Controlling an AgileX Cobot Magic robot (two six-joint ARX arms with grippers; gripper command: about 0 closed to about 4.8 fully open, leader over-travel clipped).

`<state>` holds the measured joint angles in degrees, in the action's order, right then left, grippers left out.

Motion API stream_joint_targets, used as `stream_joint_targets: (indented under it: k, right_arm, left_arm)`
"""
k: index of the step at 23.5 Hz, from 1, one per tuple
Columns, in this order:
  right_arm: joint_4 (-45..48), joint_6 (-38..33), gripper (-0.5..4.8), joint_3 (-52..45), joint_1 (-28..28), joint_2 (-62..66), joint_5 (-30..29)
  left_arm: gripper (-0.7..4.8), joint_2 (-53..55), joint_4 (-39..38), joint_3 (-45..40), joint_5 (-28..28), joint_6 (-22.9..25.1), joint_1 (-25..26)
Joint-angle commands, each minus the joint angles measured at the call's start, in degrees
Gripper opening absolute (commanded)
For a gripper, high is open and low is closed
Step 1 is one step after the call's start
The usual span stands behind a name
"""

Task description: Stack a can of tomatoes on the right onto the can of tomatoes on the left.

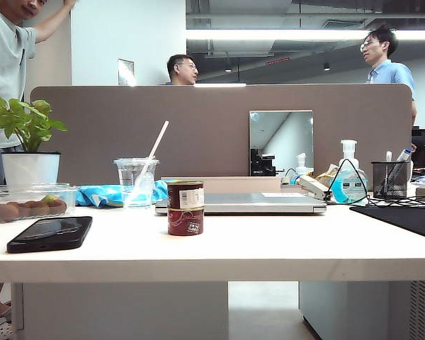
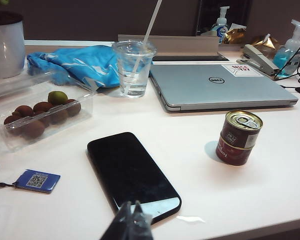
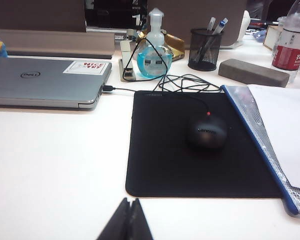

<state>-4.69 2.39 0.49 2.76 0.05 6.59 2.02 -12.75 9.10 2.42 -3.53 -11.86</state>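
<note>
Two dark red tomato cans [image 1: 185,207] stacked on a white surface [image 1: 269,244]
The stack has cream label bands and a gold ring-pull lid, standing upright near the front edge, before a closed silver laptop [image 2: 222,85]. The left tool [image 2: 131,220] and right tool [image 3: 126,220] each hover with tips pressed together, gripping nothing

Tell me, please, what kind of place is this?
Probably an open-plan office desk: a closed laptop, a mouse on a black pad, and a partition with colleagues behind. Both grippers, left and right, are shut.
</note>
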Motion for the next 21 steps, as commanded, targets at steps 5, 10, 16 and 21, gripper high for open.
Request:
stream_joint_targets:
  k: [5, 10, 16, 21]
  right_arm:
    - [0.44, -0.02, -0.08, -0.44, 0.07, -0.02, -0.13]
    - [0.44, -0.02, -0.08, -0.44, 0.07, -0.02, -0.13]
    - [0.44, -0.02, -0.08, -0.44, 0.04, -0.02, -0.13]
    - [0.24, -0.02, -0.08, -0.44, 0.07, -0.02, -0.15]
  left_arm:
    - [-0.04, 0.02, 0.55, 0.04, 0.20, 0.04, 0.02]
    - [-0.04, -0.20, 0.42, 0.02, 0.20, 0.04, 0.02]
    - [-0.04, -1.60, -0.24, -0.02, 0.09, 0.37, 0.07]
    - [-0.04, -1.60, 3.19, -4.33, -1.42, 0.50, 0.22]
